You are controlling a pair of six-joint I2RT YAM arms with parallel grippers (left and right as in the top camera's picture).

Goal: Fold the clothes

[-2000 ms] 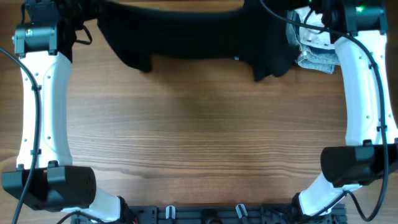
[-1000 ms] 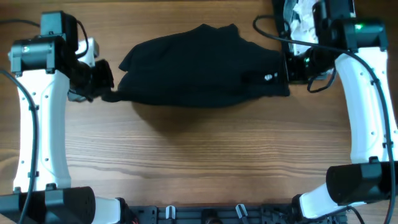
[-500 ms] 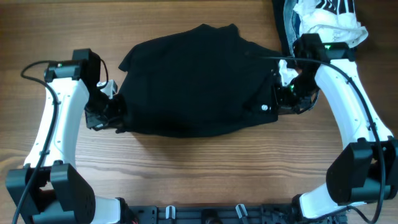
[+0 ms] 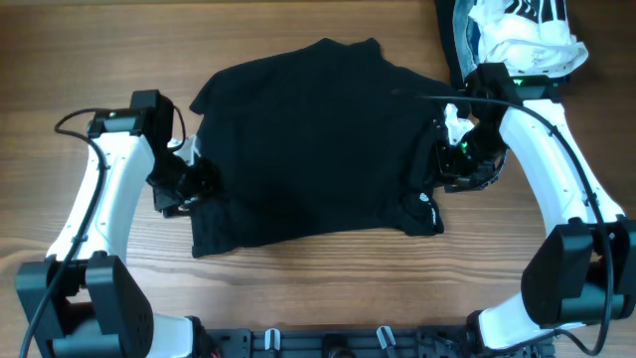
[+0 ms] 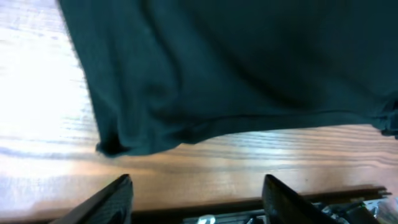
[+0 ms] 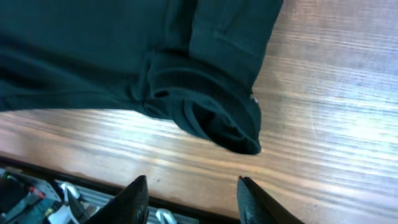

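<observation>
Surface (image 4: 318, 298): wood grain, pale brown; both arms reach in from the near edge.

Black garment (image 4: 308, 139): lies spread across the middle of the surface, wrinkled. The lower edge is uneven and sits lower at the left corner than in the centre. A small white mark shows near the lower right corner.

Left tool (image 5: 200, 198): at the garment's left edge, low over the wood. It is released, the jaws stand wide apart and nothing is between them. In the left wrist view, the garment's corner lies on the surface just beyond the tips.

Right tool (image 6: 194, 200): at the garment's right edge. It is released too, with the jaws parted and empty. A bunched, rolled fold of hem lies just ahead of it.

Pile of clothes (image 4: 527, 35): white and patterned pieces heaped at the far right corner, near the black garment's upper right; contact cannot be told.
</observation>
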